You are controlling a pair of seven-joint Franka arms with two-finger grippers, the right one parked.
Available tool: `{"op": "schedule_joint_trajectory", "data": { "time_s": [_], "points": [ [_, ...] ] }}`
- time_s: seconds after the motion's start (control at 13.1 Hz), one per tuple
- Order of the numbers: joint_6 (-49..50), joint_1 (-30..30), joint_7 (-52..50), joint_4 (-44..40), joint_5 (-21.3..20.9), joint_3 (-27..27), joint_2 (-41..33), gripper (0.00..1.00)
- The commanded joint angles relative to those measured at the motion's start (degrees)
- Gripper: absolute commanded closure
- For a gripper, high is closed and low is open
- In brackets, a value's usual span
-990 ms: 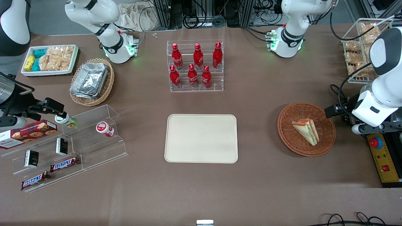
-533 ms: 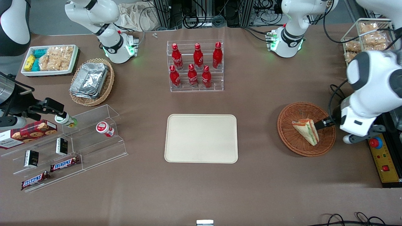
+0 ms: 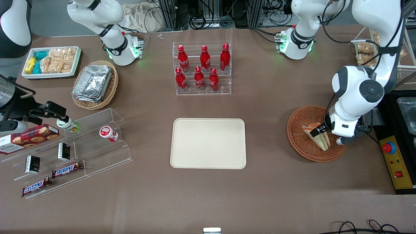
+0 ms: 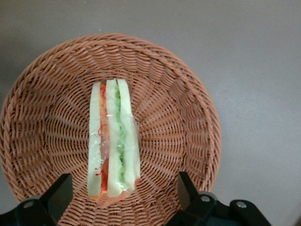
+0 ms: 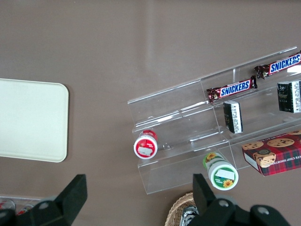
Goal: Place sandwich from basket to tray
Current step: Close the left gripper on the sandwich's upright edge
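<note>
The sandwich (image 3: 322,141) is a clear-wrapped wedge of pale bread with green and red-orange filling. It lies in the round reddish-brown wicker basket (image 3: 299,143) toward the working arm's end of the table. My left gripper (image 3: 320,134) hangs just above the sandwich and partly hides it in the front view. In the left wrist view the gripper (image 4: 122,190) is open, with its black fingers (image 4: 59,194) on either side of the sandwich's (image 4: 113,141) end, apart from it, over the basket (image 4: 188,108). The cream-beige tray (image 3: 208,143) lies flat at the table's middle and holds nothing.
A clear rack of red bottles (image 3: 202,68) stands farther from the front camera than the tray. A control box with a red button (image 3: 395,162) sits beside the basket. A clear stepped snack shelf (image 3: 71,152) and a tan basket of foil trays (image 3: 94,84) lie toward the parked arm's end.
My left arm has swung in from the table's edge over the basket. The gripper has come from beside the basket to just above the sandwich. The sandwich has not moved.
</note>
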State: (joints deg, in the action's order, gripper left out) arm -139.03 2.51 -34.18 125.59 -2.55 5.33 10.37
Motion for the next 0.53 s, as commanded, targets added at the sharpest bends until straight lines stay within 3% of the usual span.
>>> {"op": "schedule_joint_trajectory", "data": {
  "time_s": [0.0, 0.46],
  "points": [
    [-1.59, 0.22, -1.77, 0.79, -0.61, -1.02, 0.79, 0.01],
    [-5.01, 0.13, -2.12, 1.32, 2.71, -2.43, 2.73, 0.01]
  ]
}}
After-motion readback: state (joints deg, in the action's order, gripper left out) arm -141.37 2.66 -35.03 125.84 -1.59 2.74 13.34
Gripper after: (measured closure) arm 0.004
